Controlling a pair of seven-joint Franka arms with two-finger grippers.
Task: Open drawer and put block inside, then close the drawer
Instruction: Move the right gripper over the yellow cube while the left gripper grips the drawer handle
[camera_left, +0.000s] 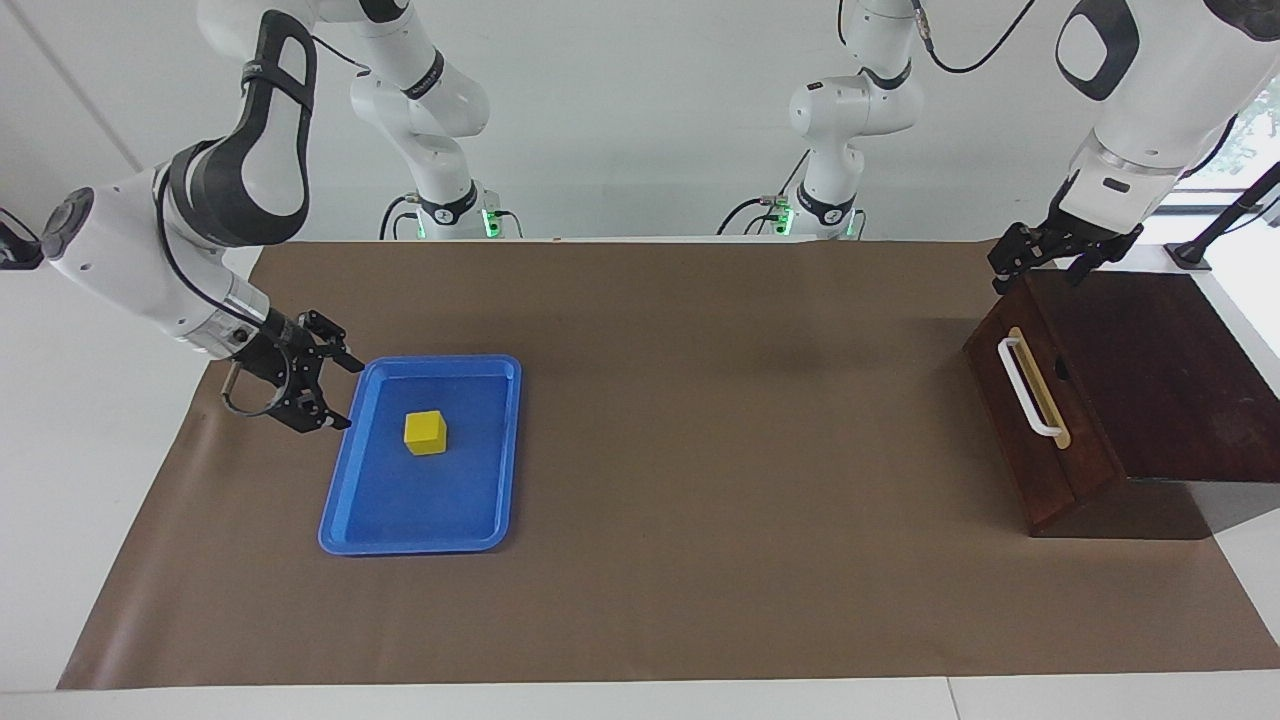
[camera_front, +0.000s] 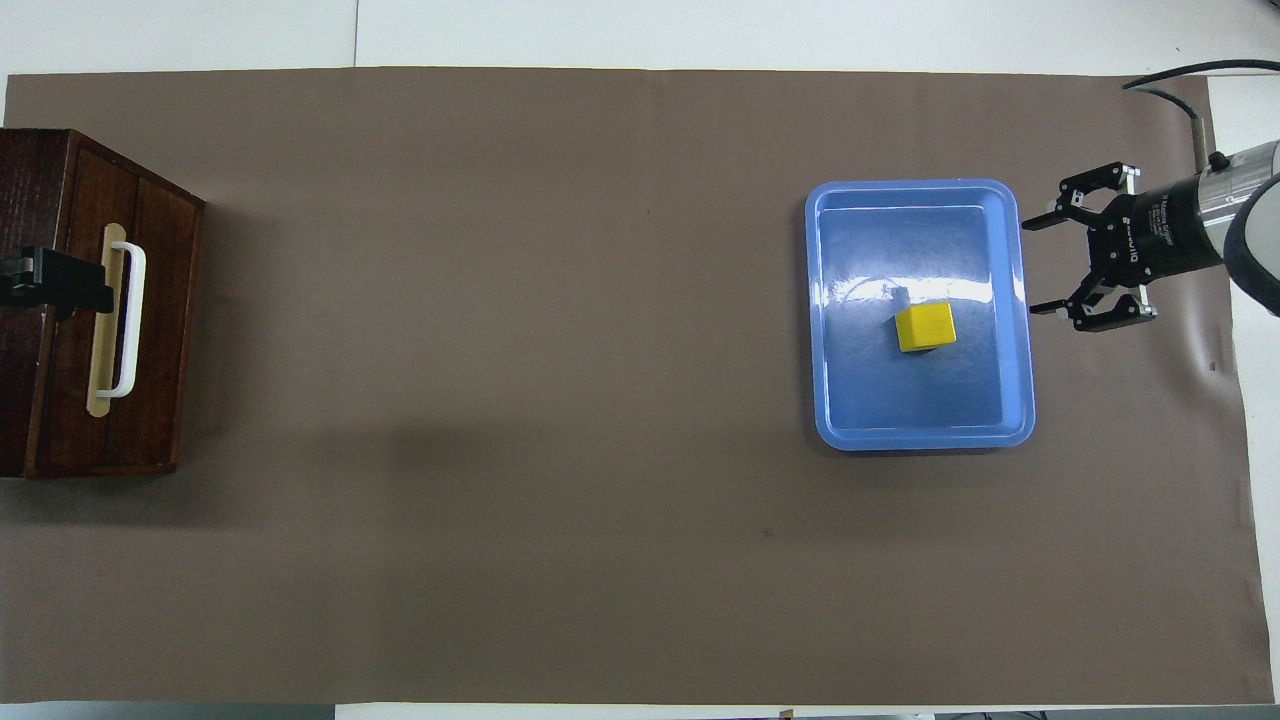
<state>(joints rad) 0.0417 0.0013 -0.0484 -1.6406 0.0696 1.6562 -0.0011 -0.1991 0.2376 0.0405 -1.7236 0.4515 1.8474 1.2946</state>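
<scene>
- Yellow block (camera_left: 425, 432): we find it in the blue tray (camera_left: 352, 470), toward the right arm's end of the bench (camera_left: 700, 600), untouched.
- Right gripper (camera_left: 334, 390): jaws spread and empty, level with the block just outside the tray's rim; we judge it pointed mostly down, for a pick from above.
- Left gripper (camera_left: 1035, 258): over the cabinet's (camera_left: 1170, 360) top corner, above the drawer (camera_left: 1030, 440), clear of the white handle (camera_left: 1028, 388). The jaws look spread.
- Drawer: shut, so its interior is hidden; the overhead view crops the cabinet and most of the left gripper.
</scene>
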